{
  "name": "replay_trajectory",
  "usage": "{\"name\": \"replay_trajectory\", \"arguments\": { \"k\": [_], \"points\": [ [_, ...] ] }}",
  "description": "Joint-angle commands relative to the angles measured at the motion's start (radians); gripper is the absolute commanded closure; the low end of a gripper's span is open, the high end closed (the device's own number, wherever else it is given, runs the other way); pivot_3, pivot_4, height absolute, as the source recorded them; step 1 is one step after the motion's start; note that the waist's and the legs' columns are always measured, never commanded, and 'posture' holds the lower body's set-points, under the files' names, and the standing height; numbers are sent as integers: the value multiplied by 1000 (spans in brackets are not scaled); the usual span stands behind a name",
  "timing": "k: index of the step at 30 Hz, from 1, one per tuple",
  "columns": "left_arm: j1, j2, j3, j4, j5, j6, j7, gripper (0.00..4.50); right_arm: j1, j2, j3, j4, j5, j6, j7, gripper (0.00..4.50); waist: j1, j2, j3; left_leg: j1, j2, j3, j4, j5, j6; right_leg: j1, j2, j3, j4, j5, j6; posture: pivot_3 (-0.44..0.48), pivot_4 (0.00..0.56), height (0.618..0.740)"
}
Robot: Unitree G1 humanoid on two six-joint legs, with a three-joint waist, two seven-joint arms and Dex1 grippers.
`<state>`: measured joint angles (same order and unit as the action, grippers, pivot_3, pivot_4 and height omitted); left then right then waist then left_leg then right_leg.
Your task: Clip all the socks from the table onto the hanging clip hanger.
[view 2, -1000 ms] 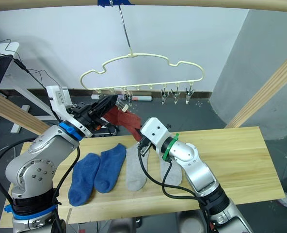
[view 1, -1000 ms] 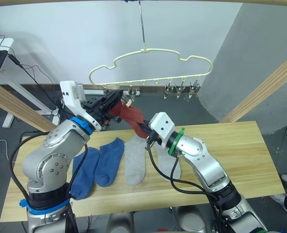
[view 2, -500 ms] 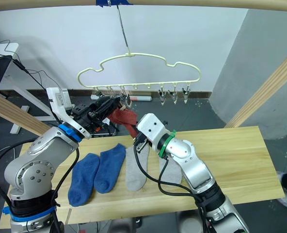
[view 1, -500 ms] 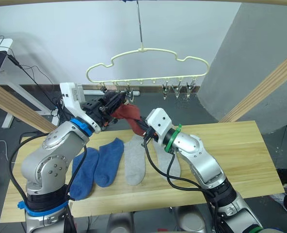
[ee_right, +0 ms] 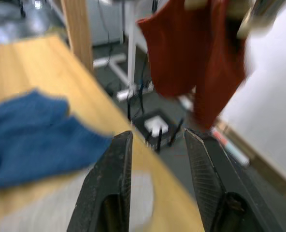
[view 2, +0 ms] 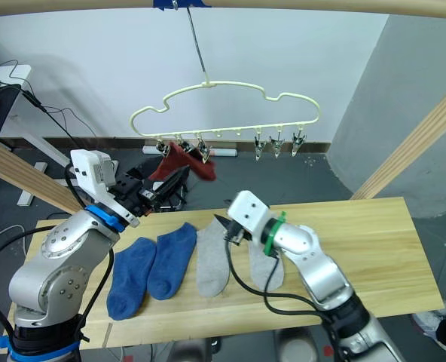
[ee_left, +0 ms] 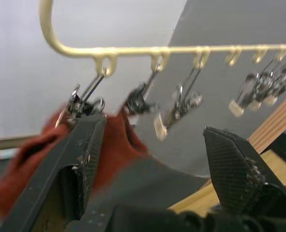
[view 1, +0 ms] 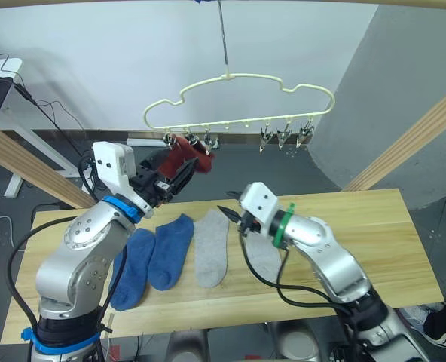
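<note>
Now red socks (view 1: 187,154) hang clipped on clip hanger (view 1: 238,81); no legible writing.

The right arm (view 1: 313,241) covers part of one grey sock (view 1: 267,256); the red socks (ee_right: 196,72) look blurry.

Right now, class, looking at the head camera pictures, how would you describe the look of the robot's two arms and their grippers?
Both arms are rounded silver-grey metal shells with black cables looped alongside. The left arm wears a blue wrist ring, the right arm a green one; each wrist carries a white boxy housing. The left gripper and right gripper have black fingers.
</note>
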<state>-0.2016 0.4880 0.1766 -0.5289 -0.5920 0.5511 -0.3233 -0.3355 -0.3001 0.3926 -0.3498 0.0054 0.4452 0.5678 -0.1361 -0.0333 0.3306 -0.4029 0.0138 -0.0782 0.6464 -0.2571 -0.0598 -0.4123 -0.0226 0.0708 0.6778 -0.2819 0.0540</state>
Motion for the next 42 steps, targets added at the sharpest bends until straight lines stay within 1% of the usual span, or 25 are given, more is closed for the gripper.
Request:
{"name": "replay_trajectory", "arguments": {
  "k": [1,4,8,11,13,14,18,22,27,42],
  "points": [
    [30,-21,-30,-61,86,-107,-3,941,43,-64,-84,-159,74,40,60,2777,-1,0,0,0,0,0,0,0,0,0,0,0,0,0,0,-212,333,740],
    [51,-50,-49,-62,138,-157,13,941,75,-131,-148,-224,124,52,96,2777,-2,0,0,1,0,0,0,0,0,1,0,0,1,0,0,-231,335,740],
    [90,-104,-108,-66,200,-221,19,941,133,-240,-306,-321,248,81,170,2777,-3,0,0,1,-1,2,0,0,0,1,2,-1,0,0,0,-257,336,740],
    [115,-132,-169,-57,243,-279,-10,941,152,-282,-375,-372,330,133,184,2777,-5,0,0,1,-2,3,0,0,0,1,2,0,0,0,0,-267,336,740],
    [119,-163,-180,-43,262,-297,9,941,159,-295,-400,-397,366,160,175,2777,-6,0,0,1,-2,3,0,0,0,1,2,0,1,0,0,-271,337,740],
    [119,-173,-181,-34,271,-306,15,941,161,-300,-407,-406,378,171,170,2777,-6,0,0,1,-2,3,0,0,0,1,3,0,1,0,0,-271,337,740],
    [94,-216,-201,9,330,-343,44,1770,176,-320,-435,-443,424,215,152,2716,-6,0,0,1,-3,3,0,0,0,2,4,0,1,0,0,-287,337,740],
    [61,-267,-218,50,384,-359,94,1770,172,-336,-446,-458,448,242,131,2716,-6,-1,0,1,-4,4,1,0,0,2,4,0,0,0,0,-292,337,740],
    [25,-313,-221,111,422,-375,124,1770,148,-350,-451,-460,472,260,108,2716,-9,-1,0,1,-4,4,0,0,0,2,4,0,0,0,0,-301,335,740],
    [-94,-356,-214,272,451,-444,116,1770,150,-372,-463,-450,484,244,82,2716,-10,-1,0,1,-4,4,1,0,0,2,4,0,0,0,0,-323,329,740]
  ]
}}
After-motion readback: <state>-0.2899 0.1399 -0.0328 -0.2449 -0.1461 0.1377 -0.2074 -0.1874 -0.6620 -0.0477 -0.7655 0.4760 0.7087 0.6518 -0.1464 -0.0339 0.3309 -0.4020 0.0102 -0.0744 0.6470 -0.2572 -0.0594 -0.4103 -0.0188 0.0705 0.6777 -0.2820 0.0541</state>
